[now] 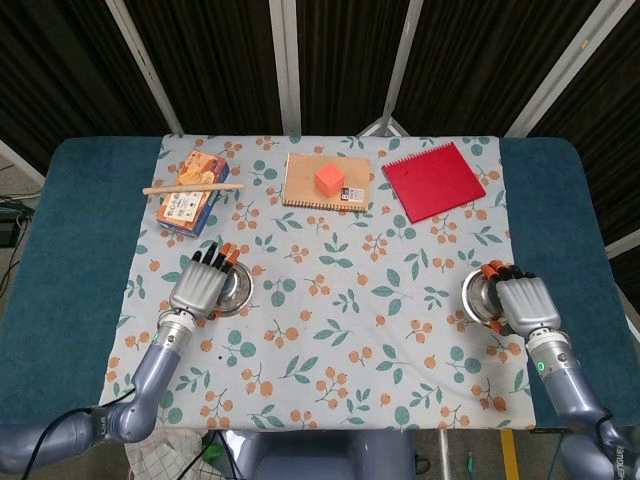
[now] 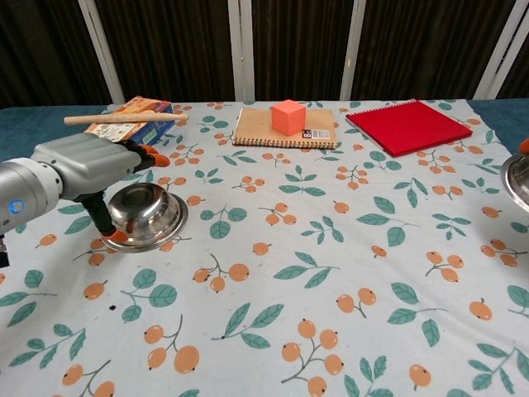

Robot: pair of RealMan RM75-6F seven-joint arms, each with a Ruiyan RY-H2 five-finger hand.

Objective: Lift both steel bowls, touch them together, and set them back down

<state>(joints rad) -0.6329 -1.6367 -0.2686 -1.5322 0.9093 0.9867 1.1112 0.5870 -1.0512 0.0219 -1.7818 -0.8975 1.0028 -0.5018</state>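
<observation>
The left hand [image 1: 200,288] reaches over the near-left rim of the round polished steel bowl on the left [image 2: 153,213], fingers arched over its edge and thumb down at its outer wall; the chest view shows them spread around the rim, and whether they truly clamp it cannot be told. That bowl sits on the white tablecloth printed with oranges and green leaves [image 1: 340,340], left of centre. Behind it lies a blue and orange cardboard box [image 1: 190,193] with a thin wooden stick [image 1: 193,187] resting across its top. Further right at the back edge is a tan spiral notebook [image 1: 327,182] with an orange cube [image 1: 330,179] standing on it, and beside that, apart, a red spiral notebook [image 1: 433,180] lying at an angle. At the far right, the right hand [image 1: 525,305] grasps the second round steel bowl [image 1: 482,297], its fingers curled over the rim; in the chest view only a sliver of this bowl shows at the frame's edge, tilted and off the cloth.
</observation>
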